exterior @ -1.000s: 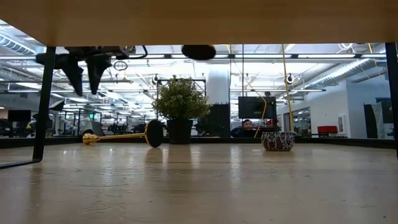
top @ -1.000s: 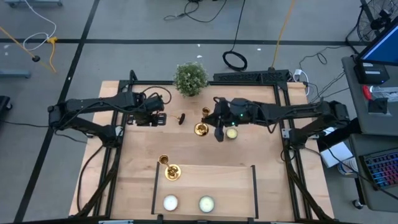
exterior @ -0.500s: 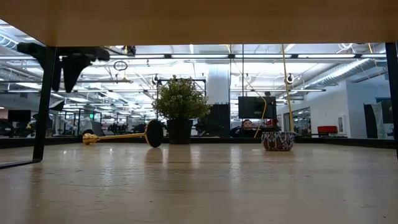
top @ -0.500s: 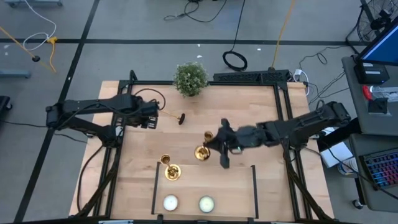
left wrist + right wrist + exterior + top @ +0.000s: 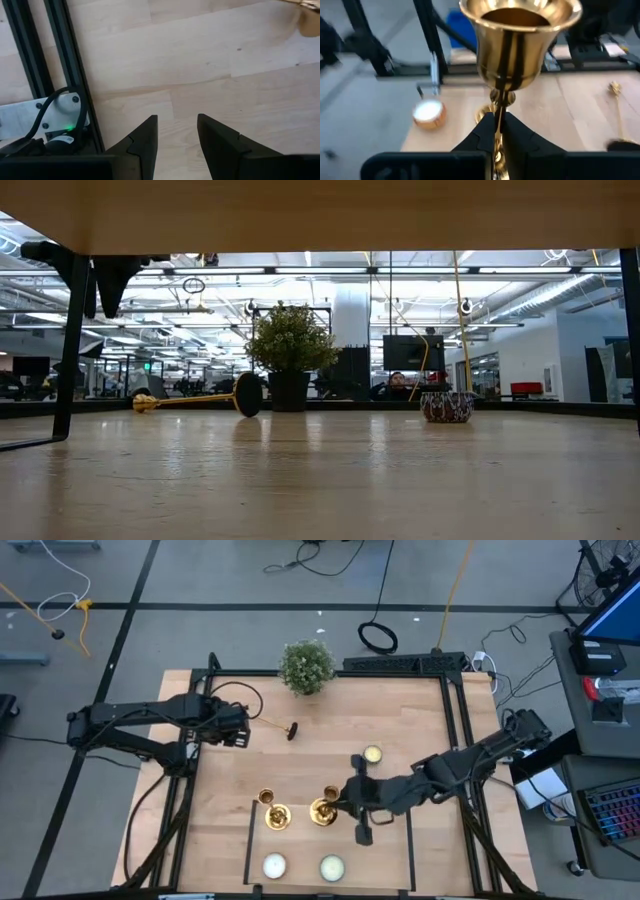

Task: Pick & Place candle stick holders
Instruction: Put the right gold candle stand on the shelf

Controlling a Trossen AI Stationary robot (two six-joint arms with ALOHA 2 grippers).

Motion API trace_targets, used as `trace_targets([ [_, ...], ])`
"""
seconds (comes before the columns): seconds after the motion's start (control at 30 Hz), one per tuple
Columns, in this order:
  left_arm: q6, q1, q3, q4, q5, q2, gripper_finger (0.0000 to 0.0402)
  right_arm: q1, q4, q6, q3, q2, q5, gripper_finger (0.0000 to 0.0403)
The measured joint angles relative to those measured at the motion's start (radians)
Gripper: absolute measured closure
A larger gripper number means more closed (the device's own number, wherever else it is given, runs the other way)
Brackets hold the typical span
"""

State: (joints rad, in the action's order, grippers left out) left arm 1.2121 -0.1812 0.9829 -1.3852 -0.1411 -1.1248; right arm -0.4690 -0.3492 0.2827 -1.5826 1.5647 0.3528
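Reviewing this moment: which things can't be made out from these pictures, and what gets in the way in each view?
- Held candlestick: its base is hidden behind the right gripper in the right wrist view; in the high view it is too small to tell whether the base touches the table.
- Low view: an overhanging board cuts off the top, hiding the right arm's work.
- Lying candlestick: cut off by the edge and blurred in the left wrist view.
- Tealight: blurred.

Even, bright overhead light across the pale wooden table [image 5: 400,730], soft short shadows beneath both arms, ceiling strip lights glowing beyond, glare on the brass candlestick [image 5: 520,40], background around it blurred, potted plant [image 5: 290,345] dark against the lit room
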Motion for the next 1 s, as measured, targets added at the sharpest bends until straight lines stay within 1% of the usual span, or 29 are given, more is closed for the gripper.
trace_targets([
  [0.1, 0.006, 0.013, 0.0, -0.001, -0.001, 0.002, 0.0256, -0.005, -0.157, 0.009, -0.131, 0.082, 0.009, 0.0393],
  [0.2, 0.009, 0.022, 0.0, 0.001, -0.001, 0.002, 0.0256, -0.003, -0.263, 0.046, -0.202, 0.152, -0.014, 0.0393],
  [0.3, 0.022, 0.04, 0.0, -0.001, -0.001, 0.002, 0.0256, 0.003, -0.245, 0.079, -0.213, 0.187, -0.045, 0.0393],
  [0.4, 0.032, 0.064, 0.0, -0.001, -0.001, 0.002, 0.0256, 0.001, -0.232, 0.092, -0.213, 0.196, -0.041, 0.0393],
  [0.57, 0.052, 0.1, 0.0, -0.001, -0.014, 0.002, 0.0256, -0.018, -0.23, 0.089, -0.214, 0.189, 0.051, 0.0393],
  [0.7, 0.054, 0.113, 0.0, -0.002, -0.017, 0.002, 0.0256, -0.032, -0.231, 0.109, -0.214, 0.19, 0.069, 0.0393],
  [0.77, 0.054, 0.118, 0.0, -0.002, -0.017, 0.002, 0.0256, -0.043, -0.224, 0.127, -0.207, 0.19, 0.107, 0.0393],
  [0.9, 0.054, 0.124, 0.0, -0.002, -0.018, 0.002, 0.0256, -0.067, -0.231, 0.188, -0.182, 0.19, 0.217, 0.0393],
  [1.0, 0.054, 0.126, 0.0, -0.002, -0.018, 0.002, 0.0256, -0.077, -0.218, 0.239, -0.169, 0.189, 0.233, 0.0393],
])
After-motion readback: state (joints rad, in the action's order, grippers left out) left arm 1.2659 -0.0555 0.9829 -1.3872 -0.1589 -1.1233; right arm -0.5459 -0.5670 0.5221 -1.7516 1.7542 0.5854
